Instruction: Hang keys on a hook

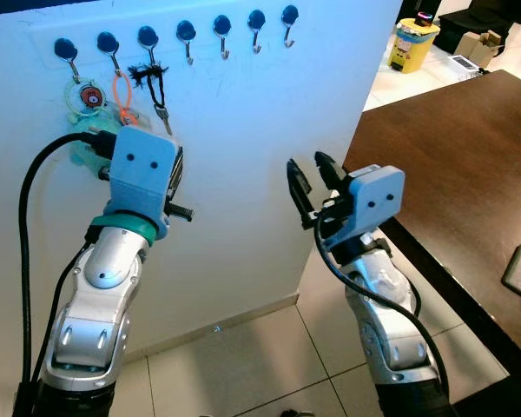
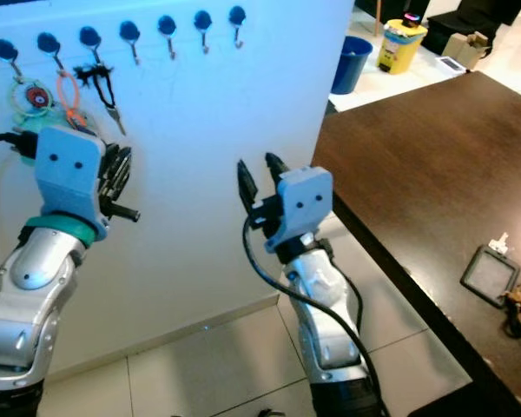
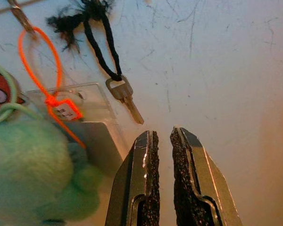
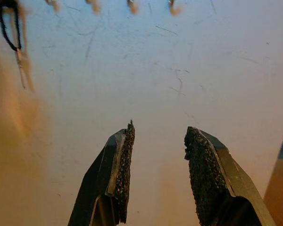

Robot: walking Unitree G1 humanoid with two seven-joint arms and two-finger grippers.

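Key [image 3: 125,96] on black cord [image 3: 101,42] hanging from a hook [image 1: 148,38], left gripper [image 3: 162,141] just below it, fingers nearly closed, empty, right gripper [image 1: 311,181] apart, fingers open.

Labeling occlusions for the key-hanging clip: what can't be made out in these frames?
- Green plush keychain: left eye view, lower part hidden behind the left gripper.
- Clear tag on the orange loop: left wrist view, print too small to read.
- Hooks: right wrist view, blurred and cut by the frame edge above the right gripper.
- Items on the brown table: right eye view, cut by the frame edge.
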